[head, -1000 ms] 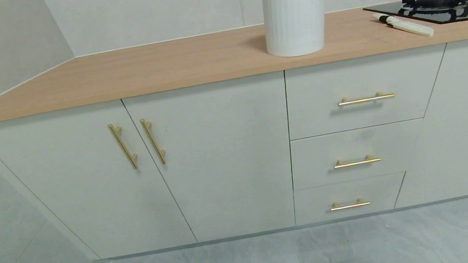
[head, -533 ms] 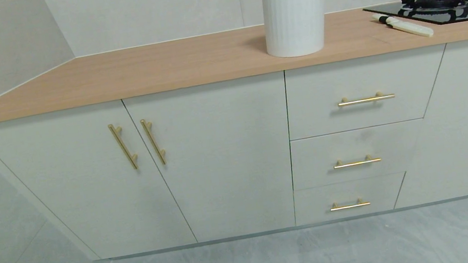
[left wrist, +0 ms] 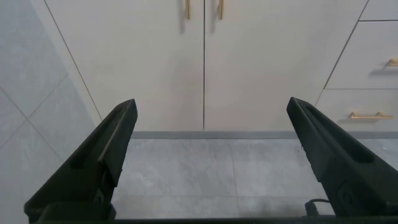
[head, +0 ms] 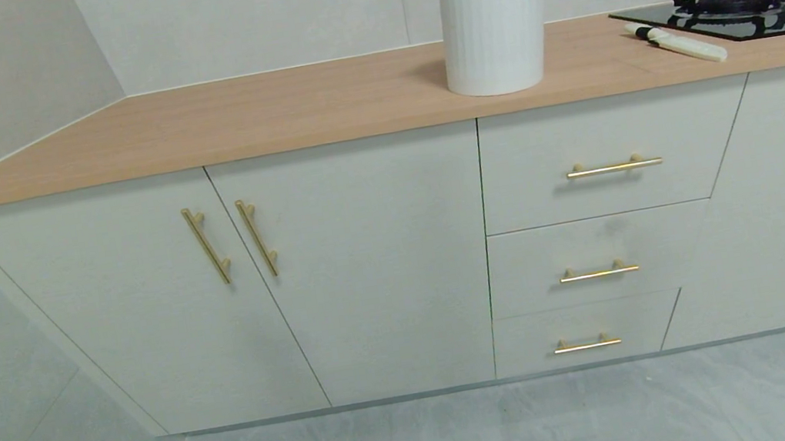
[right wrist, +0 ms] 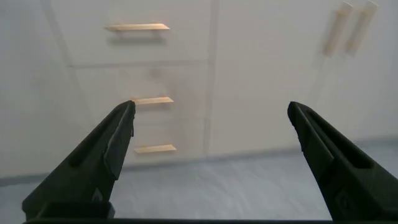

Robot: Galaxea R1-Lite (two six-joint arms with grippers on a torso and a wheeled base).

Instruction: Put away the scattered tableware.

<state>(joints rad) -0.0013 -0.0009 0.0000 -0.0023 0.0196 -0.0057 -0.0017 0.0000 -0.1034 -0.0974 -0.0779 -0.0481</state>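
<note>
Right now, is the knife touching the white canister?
Apart. The head view shows a plain stretch of bare counter between the knife and the white canister.

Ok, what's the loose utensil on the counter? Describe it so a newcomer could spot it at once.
Follow the wooden countertop to its right end, where a black gas hob sits. A slim white utensil, probably a knife, lies across the hob's near left corner. Unlike the tall ribbed white canister to its left, it lies flat and has a dark band.
</note>
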